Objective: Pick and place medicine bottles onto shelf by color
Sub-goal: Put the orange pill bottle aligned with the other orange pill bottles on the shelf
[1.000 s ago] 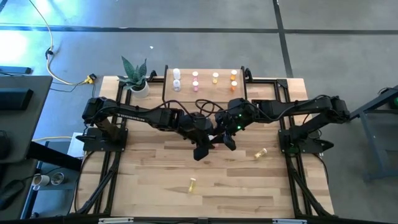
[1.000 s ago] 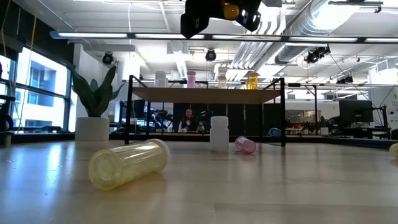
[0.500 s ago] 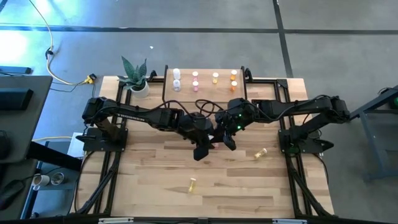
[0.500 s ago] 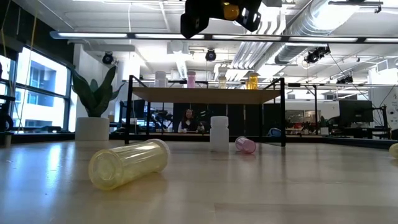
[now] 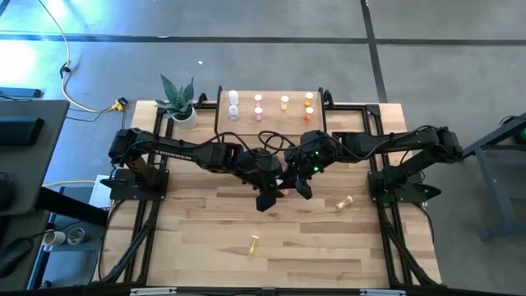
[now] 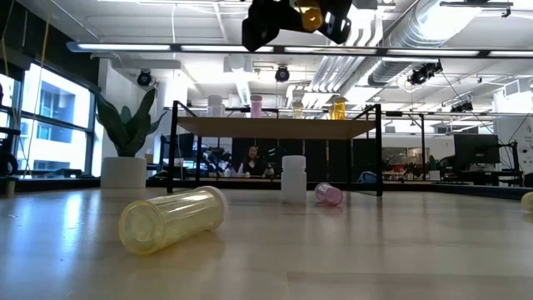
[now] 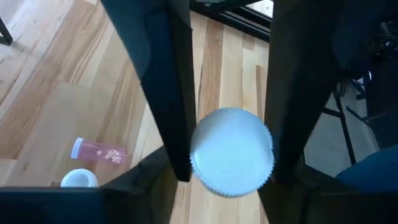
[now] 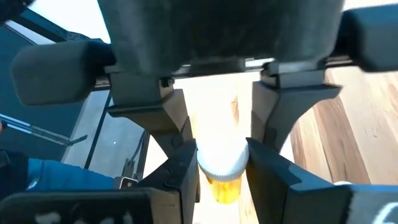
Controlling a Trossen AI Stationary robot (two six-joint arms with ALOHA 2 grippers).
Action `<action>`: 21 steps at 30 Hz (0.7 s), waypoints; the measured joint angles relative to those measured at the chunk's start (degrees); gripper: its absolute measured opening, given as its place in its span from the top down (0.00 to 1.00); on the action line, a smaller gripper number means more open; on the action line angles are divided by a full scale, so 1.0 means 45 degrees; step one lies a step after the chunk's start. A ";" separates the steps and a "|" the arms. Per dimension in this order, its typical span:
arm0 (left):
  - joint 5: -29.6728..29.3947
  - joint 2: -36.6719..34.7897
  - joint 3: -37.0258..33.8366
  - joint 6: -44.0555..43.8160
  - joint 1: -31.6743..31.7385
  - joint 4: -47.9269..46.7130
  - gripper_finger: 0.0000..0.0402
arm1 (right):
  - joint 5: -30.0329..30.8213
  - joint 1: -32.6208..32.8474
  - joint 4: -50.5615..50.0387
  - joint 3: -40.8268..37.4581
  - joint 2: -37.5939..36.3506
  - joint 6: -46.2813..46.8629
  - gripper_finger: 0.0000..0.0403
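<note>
Both arms meet above the table's middle. A small orange bottle (image 6: 310,15) with a white cap (image 7: 231,152) hangs between them, and my right gripper (image 8: 221,167) is shut on it. My left gripper (image 7: 231,112) is open, one finger on each side of the cap. The shelf (image 5: 271,117) stands at the far edge with white (image 5: 233,103), pink (image 5: 258,105), pale yellow (image 5: 284,103) and orange (image 5: 309,105) bottles upright on it. On the table, a yellow bottle (image 5: 254,243) and a second one (image 5: 344,202) lie on their sides. My right gripper pinches the bottle between its two fingers at the cap end (image 8: 217,158), and the orange body (image 8: 221,190) reaches away from the wrist. The bottle is lifted clear of the table, cap pointing at my left gripper. I cannot tell whether my left gripper's fingers (image 7: 174,99) touch the cap.
A potted plant (image 5: 178,103) stands at the far left corner. An upright white bottle (image 6: 293,179) and a pink one on its side (image 6: 328,195) are in front of the shelf. Black frame rails (image 5: 144,238) run along both table sides. A person (image 6: 252,161) sits in the room beyond.
My left gripper's fingers have spread apart around the bottle's cap in the last half second. Both arms have stayed where they were, and the orange bottle has stayed at the same height.
</note>
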 joint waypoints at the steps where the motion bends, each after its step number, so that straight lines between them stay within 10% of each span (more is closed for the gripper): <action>1: 0.0008 0.0000 0.0000 0.0000 0.0009 -0.0031 0.52 | 0.0042 0.0000 -0.0046 -0.0004 0.0000 0.0000 0.75; 21: 0.0349 -0.0005 0.0010 0.0960 0.1202 -0.1448 0.45 | 0.2466 -0.0856 -0.2295 -0.0010 -0.2307 -0.0010 0.75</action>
